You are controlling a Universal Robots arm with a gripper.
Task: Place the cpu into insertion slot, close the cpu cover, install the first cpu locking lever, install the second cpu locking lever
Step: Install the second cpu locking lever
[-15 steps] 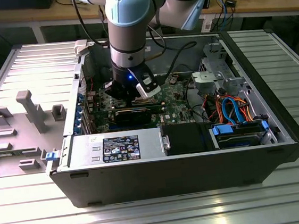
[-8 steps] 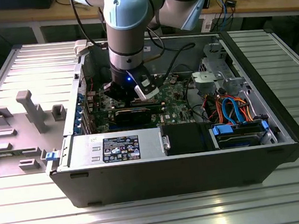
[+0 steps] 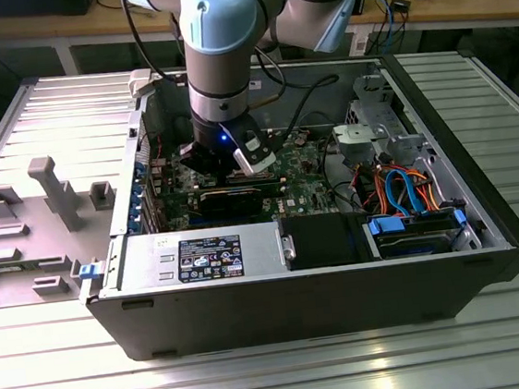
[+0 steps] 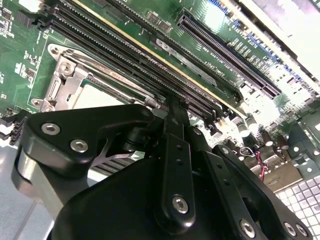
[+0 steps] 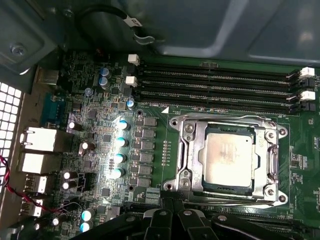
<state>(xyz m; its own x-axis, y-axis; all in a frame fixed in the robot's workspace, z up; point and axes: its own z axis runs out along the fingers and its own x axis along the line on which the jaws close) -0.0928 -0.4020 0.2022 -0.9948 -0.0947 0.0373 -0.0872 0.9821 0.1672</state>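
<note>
A pale blue and silver robot arm (image 3: 216, 41) reaches down into an open dark grey metal computer case (image 3: 316, 291) lying on a ribbed metal table (image 3: 495, 318). Its black gripper (image 3: 221, 161) hangs low over the green motherboard (image 3: 304, 176). Grey plastic fixture blocks (image 3: 50, 193) stand on the exterior view's left; orange and blue cables (image 3: 407, 188) lie at its right.

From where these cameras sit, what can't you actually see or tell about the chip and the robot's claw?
- Gripper: in the second wrist view its own black body covers the fingertips, so open or shut is unclear.
- Cpu: in the second wrist view the gripper linkage hides most of it.
- Insertion slot: in the first wrist view the near edge lies behind the black gripper parts.
- Exterior view: the arm blocks the socket area.
</note>
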